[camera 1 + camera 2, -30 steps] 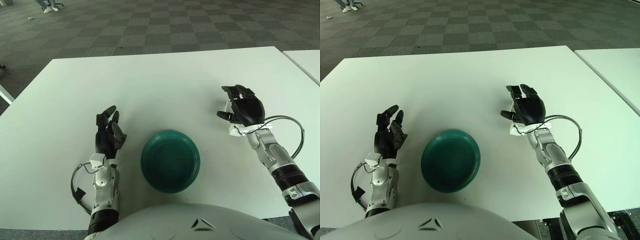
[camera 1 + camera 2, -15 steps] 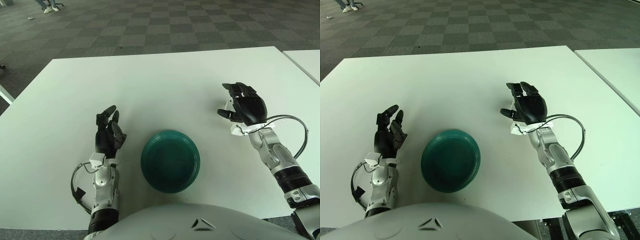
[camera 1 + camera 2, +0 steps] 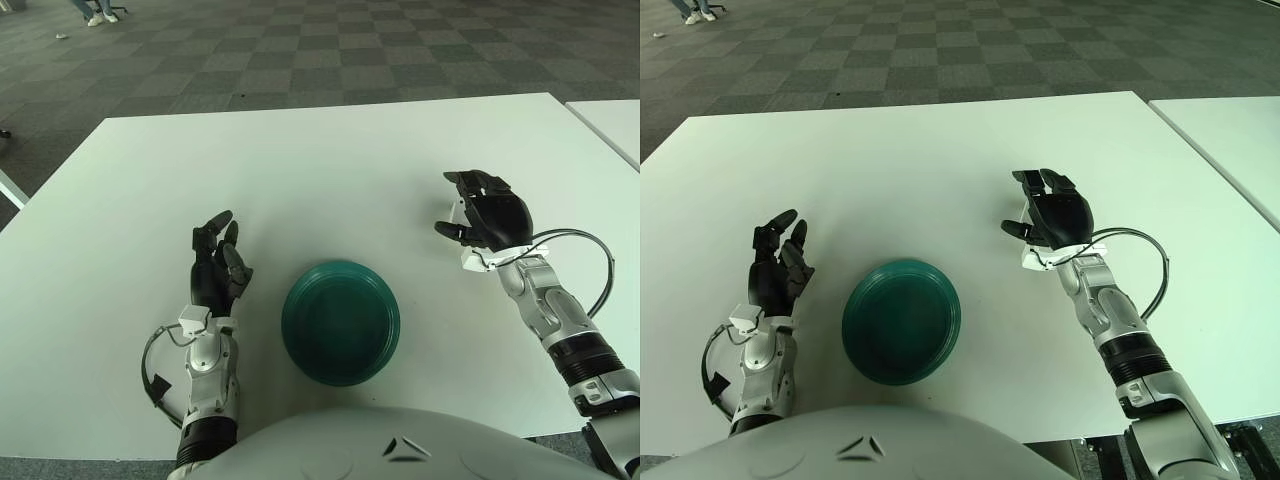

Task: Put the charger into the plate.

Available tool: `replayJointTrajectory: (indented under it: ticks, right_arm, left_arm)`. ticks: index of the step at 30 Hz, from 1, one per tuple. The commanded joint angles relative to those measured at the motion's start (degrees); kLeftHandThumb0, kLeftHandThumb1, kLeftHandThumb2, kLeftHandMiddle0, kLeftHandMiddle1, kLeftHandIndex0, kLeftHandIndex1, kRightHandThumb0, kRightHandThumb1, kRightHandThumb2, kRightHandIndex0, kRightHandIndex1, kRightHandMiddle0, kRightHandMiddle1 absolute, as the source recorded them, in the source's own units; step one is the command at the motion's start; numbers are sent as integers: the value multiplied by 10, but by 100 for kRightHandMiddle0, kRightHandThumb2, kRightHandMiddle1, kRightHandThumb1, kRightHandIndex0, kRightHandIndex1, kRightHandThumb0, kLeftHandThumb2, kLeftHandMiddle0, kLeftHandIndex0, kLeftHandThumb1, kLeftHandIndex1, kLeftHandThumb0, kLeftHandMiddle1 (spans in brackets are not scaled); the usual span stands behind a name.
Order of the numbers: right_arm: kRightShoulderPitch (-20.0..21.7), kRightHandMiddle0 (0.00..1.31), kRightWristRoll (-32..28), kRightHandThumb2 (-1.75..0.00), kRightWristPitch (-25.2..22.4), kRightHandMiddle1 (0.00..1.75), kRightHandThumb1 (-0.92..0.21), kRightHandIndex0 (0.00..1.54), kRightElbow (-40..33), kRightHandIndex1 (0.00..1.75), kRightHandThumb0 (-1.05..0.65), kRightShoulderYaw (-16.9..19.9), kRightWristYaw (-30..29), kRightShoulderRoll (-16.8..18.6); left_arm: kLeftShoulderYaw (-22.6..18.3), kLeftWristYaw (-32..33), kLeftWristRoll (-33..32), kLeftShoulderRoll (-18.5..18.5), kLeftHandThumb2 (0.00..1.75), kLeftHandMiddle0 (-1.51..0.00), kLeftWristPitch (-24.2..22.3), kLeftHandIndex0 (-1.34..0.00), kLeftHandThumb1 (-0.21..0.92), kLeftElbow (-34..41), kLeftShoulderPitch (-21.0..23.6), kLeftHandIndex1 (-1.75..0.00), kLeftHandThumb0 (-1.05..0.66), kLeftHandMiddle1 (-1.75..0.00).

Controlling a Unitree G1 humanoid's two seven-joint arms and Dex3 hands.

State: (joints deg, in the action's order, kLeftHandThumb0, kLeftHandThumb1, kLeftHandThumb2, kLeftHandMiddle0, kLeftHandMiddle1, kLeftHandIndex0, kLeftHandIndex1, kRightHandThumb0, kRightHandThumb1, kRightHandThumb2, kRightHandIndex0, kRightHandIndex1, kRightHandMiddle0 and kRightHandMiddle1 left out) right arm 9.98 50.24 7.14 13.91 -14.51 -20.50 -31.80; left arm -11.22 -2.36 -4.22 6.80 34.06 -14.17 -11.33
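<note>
My right hand (image 3: 487, 217) hangs over the white table (image 3: 330, 150), raised above its surface, with the fingers (image 3: 468, 183) curled forward and down and the thumb tucked under on the inner side. A small white piece shows just behind the thumb, against the palm, and it may be the charger (image 3: 458, 212); most of it is hidden by the hand, so I cannot tell for sure that the fingers pinch it, though they look closed around it. Compared with half a second ago the right hand has come a little lower and nearer to me, back close to where it hung a second ago, and its curl looks the same. The dark green plate (image 3: 341, 321) lies well to the inner side of that hand and nearer my body, apart from it, with nothing in it, and it has not moved. My left hand (image 3: 218, 268) stands parked just beside the plate on the plate's other side, raised above the table, fingers pointing forward and relaxed, holding nothing, unchanged from the earlier frames. A thin cable (image 3: 585, 240) loops out behind my right wrist.
</note>
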Motion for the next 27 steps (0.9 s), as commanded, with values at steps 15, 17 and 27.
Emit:
replayJointTrajectory:
  ticks: [15, 17, 27]
  right_arm:
    - [29, 0, -7, -66, -14, 65, -92, 33, 48, 0, -105, -6, 18, 8]
    - [31, 0, -7, -66, -15, 66, -92, 33, 52, 0, -105, -7, 18, 8]
    - [49, 0, -8, -65, -17, 67, -92, 31, 97, 0, -105, -18, 23, 14]
  left_arm:
    - [-12, -2, -37, 32, 92, -37, 4, -3, 92, -134, -52, -112, -87, -6]
    - [-12, -3, -37, 32, 93, -37, 4, -3, 92, -134, -51, -112, -87, -6]
    - [-13, -8, -45, 37, 94, -38, 2, 0, 92, -128, -54, -108, -85, -6]
